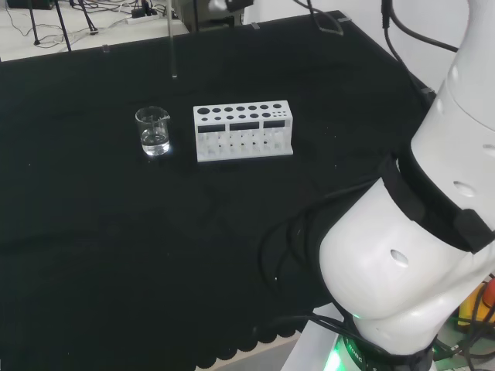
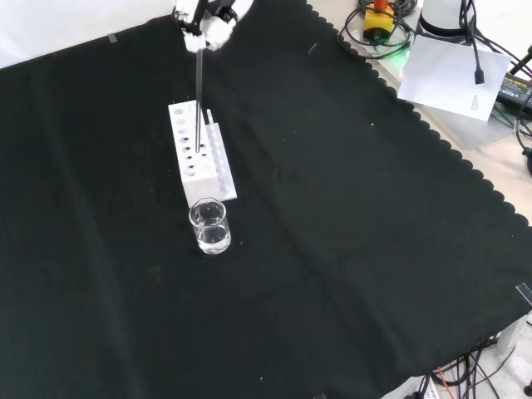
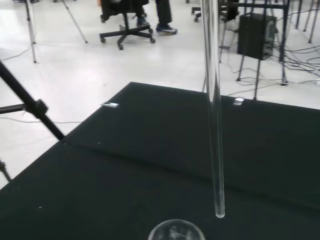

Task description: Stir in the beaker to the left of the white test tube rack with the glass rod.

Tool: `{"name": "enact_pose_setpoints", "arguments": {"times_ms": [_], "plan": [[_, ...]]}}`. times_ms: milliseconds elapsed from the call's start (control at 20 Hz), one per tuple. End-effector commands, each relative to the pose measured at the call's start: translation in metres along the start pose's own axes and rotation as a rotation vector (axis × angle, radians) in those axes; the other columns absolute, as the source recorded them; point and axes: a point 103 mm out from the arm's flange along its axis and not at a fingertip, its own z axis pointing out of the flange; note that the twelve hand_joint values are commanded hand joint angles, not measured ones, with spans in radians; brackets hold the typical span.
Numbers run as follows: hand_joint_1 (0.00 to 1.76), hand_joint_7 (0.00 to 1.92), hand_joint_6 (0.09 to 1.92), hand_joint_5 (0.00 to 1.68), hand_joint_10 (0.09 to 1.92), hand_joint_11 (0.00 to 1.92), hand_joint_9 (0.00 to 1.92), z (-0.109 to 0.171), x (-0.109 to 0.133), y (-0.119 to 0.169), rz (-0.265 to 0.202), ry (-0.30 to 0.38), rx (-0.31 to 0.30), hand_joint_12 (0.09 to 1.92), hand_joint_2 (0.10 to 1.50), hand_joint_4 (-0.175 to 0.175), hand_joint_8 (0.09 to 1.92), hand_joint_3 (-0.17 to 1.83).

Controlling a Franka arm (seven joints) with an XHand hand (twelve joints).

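A small clear beaker (image 1: 153,131) with a little clear liquid stands on the black cloth, just left of the white test tube rack (image 1: 244,130) in the head view. In the front view the beaker (image 2: 209,226) is in front of the rack (image 2: 202,158). At that view's top edge the hand (image 2: 208,18) is shut on the glass rod (image 2: 199,83), which hangs upright in the air, its lower end seen against the rack. The rod (image 1: 172,46) appears beyond the beaker in the head view. In the wrist view the rod (image 3: 214,110) ends a little above the beaker's rim (image 3: 176,230).
The arm's white links (image 1: 418,255) stand at the right of the head view. Cables, a sheet of paper (image 2: 453,75) and the arm's base lie past the cloth's scalloped edge in the front view. The rack's holes are empty.
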Motion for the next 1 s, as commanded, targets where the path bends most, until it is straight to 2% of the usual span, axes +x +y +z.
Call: {"name": "enact_pose_setpoints", "arguments": {"times_ms": [50, 400, 550, 1000], "plan": [[1.28, 0.99, 0.63, 1.03, 0.95, 1.63, 1.60, 0.019, 0.029, 0.016, -0.073, 0.024, 0.017, 0.88, 1.12, -0.175, 1.33, -0.01], [1.28, 0.99, 0.63, 1.03, 0.95, 1.63, 1.60, 0.044, 0.035, 0.028, -0.107, 0.037, 0.035, 0.88, 1.12, -0.175, 1.33, -0.01], [1.28, 0.99, 0.62, 1.03, 0.96, 1.63, 1.60, 0.065, 0.039, 0.039, -0.126, 0.050, 0.053, 0.88, 1.12, -0.175, 1.33, -0.01], [1.28, 0.99, 0.62, 1.03, 0.96, 1.63, 1.60, 0.093, 0.025, 0.051, -0.141, 0.071, 0.074, 0.88, 1.12, -0.175, 1.32, -0.01]]}}
